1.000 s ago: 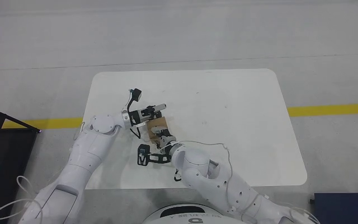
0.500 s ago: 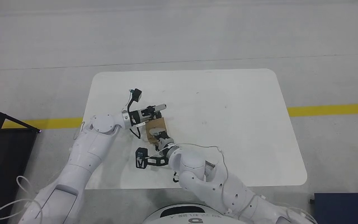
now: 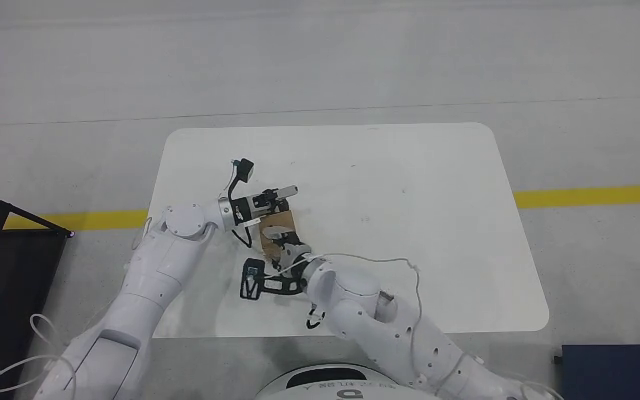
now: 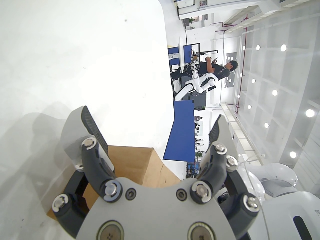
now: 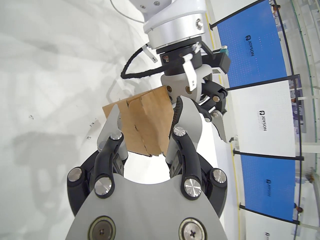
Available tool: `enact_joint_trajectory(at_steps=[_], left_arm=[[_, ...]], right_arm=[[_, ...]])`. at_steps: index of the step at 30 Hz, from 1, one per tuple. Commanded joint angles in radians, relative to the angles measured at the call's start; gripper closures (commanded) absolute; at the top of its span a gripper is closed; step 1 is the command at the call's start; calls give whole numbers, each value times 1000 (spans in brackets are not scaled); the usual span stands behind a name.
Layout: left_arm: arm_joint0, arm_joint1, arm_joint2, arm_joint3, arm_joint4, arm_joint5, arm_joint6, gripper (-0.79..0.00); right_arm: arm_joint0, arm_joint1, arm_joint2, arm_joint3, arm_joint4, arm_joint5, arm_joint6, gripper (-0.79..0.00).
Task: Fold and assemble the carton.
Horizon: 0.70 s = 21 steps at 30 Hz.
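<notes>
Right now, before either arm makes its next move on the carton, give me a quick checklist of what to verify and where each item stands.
1. The left gripper is open: ok, jaws wide apart.
2. The carton sits between both grippers: ok.
3. The right gripper has a firm hold on the carton: cannot tell.
4. The carton is folded shut: cannot tell; creased panels and a ragged edge show.
5. Clearance between the two grippers: probably not ok, they are close together across the carton.
</notes>
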Motion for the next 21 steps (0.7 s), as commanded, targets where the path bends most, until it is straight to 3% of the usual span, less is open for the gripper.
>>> enact_joint_trajectory(at_steps=[1,10,21], left_arm=[[0,0,0,1,-2,0,0,-785],[-1,-1,-2,4,1,0,-1,-785],[4,0,-5,1,2,-1,-2,-785]], right_arm=[[-13,3,20,-9,21,8,-20,-474],[-44,12,94,-22,121,14,-38,-351],[-8,2,35,-2,80,-32,-7,-360]])
